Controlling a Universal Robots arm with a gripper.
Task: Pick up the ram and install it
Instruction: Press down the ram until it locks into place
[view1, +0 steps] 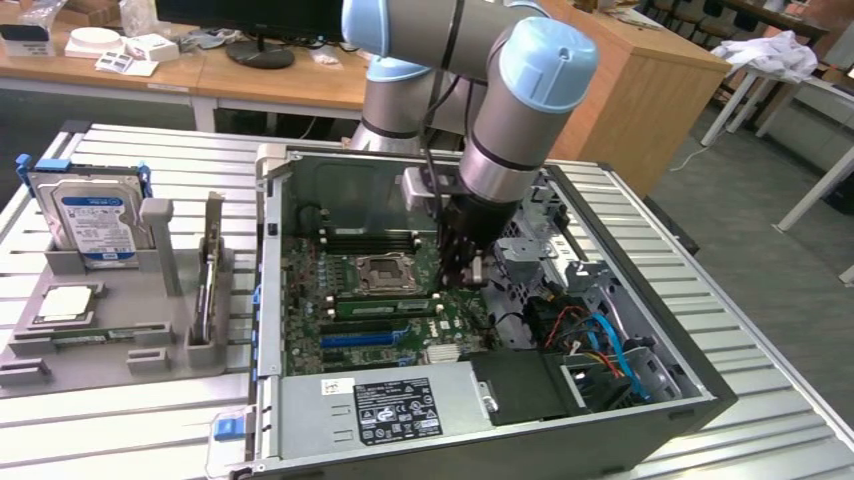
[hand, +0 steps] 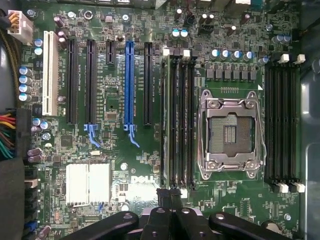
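The ram (view1: 380, 305) shows as a narrow green stick standing on edge in a memory slot beside the CPU socket (view1: 387, 270), inside the open computer case. My gripper (view1: 461, 272) hangs low over the motherboard at the exterior view's right end of that stick, fingers shut. In the wrist view the black fingertips (hand: 170, 196) meet over one end of the bank of memory slots (hand: 178, 120). Nothing is visibly clamped between them. Whether they touch the ram I cannot tell.
The case walls (view1: 274, 290) enclose the motherboard (hand: 115, 150), with a power supply (view1: 387, 410) and coloured cables (view1: 601, 340) near the front. A grey holder (view1: 120, 345) on the exterior view's left carries a hard drive (view1: 96, 222) and a thin board on edge (view1: 210, 280).
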